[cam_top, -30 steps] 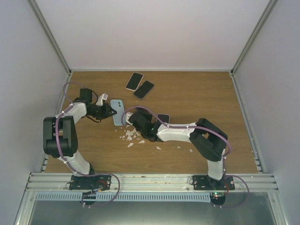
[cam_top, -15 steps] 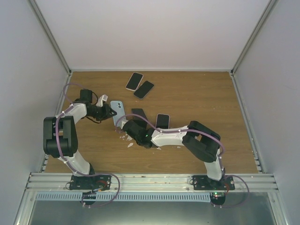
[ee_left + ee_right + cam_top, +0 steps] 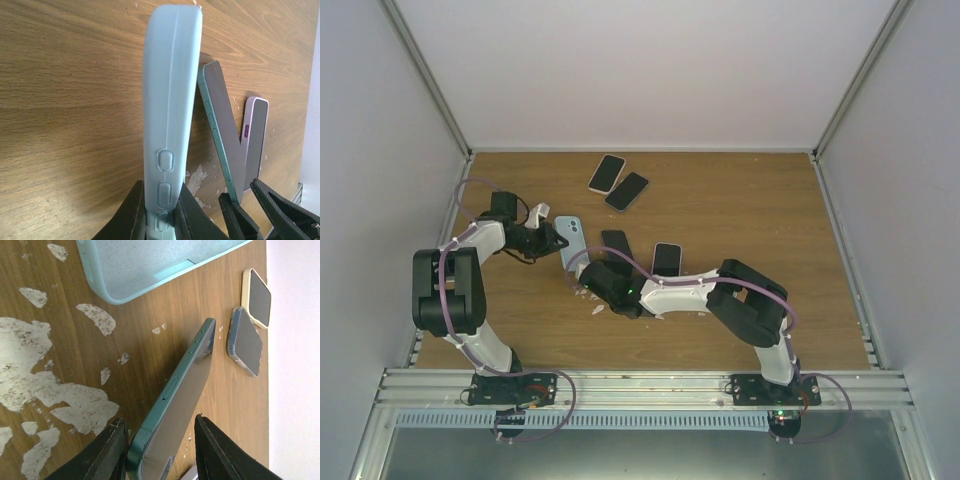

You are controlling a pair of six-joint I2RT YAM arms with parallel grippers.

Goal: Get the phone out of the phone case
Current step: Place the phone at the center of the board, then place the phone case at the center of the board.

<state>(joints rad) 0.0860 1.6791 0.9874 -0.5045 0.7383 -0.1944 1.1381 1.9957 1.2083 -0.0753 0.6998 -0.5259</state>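
Note:
The light blue phone case (image 3: 170, 100) is held up above the wooden table, and my left gripper (image 3: 162, 200) is shut on its near end. The case (image 3: 572, 240) shows empty in the right wrist view (image 3: 145, 265). The phone (image 3: 175, 420), dark screen with a green rim, rests on the table just right of the case (image 3: 616, 243). Its near end sits between the fingers of my right gripper (image 3: 160, 440), which is open, with a gap at the right finger.
A third phone with a pale rim (image 3: 667, 257) lies right of the green one. Two more phones (image 3: 607, 172) (image 3: 627, 190) lie at the back of the table. White scuffs (image 3: 50, 390) mark the wood near the right gripper. Walls enclose the table on three sides.
The phone has come out of the case and now lies beside it. My right gripper has drawn back toward the near edge and opened. The left gripper has kept its hold on the case.

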